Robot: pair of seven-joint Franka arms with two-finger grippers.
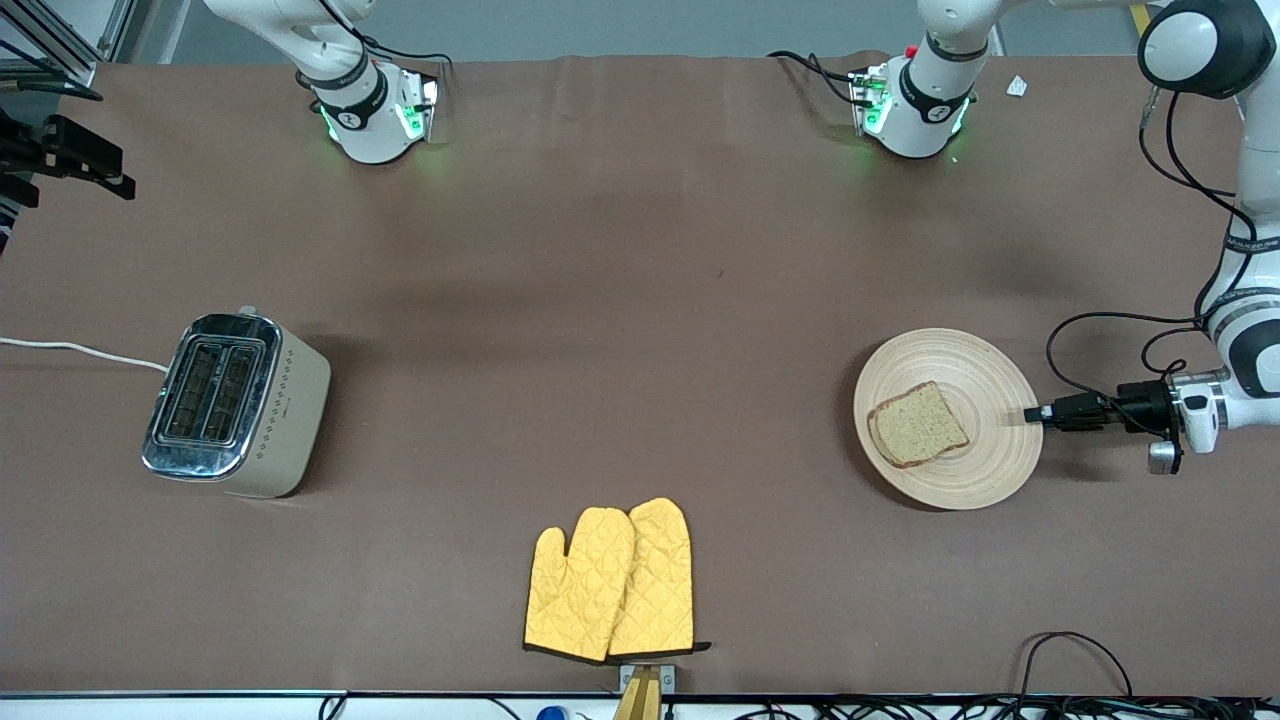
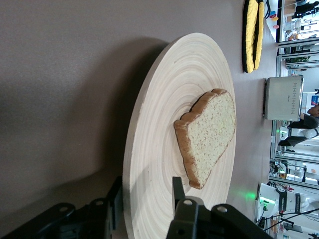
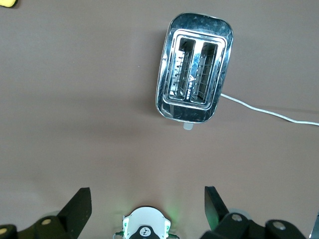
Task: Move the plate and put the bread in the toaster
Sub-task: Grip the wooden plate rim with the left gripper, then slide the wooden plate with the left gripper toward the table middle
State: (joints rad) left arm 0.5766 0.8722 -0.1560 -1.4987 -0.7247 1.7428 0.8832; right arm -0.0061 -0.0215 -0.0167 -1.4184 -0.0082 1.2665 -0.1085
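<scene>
The light wooden plate (image 1: pixel 975 372) lies toward the left arm's end of the table, with the slice of bread (image 1: pixel 917 425) on it. My left gripper (image 1: pixel 1032 413) is low at the plate's rim, on the edge toward the left arm's end. In the left wrist view its fingers (image 2: pixel 175 191) straddle the rim of the plate (image 2: pixel 164 109), one above and one below, closing on it, and the bread (image 2: pixel 209 134) lies just past them. The cream toaster (image 1: pixel 235 405) stands at the right arm's end, slots empty. My right gripper (image 3: pixel 147 204) is open and empty, high above the table, with the toaster (image 3: pixel 195 74) below it.
A pair of yellow oven mitts (image 1: pixel 610 580) lies near the front edge in the middle. The toaster's white cord (image 1: pixel 80 350) runs off the table's end. The two arm bases (image 1: pixel 375 115) stand along the back edge.
</scene>
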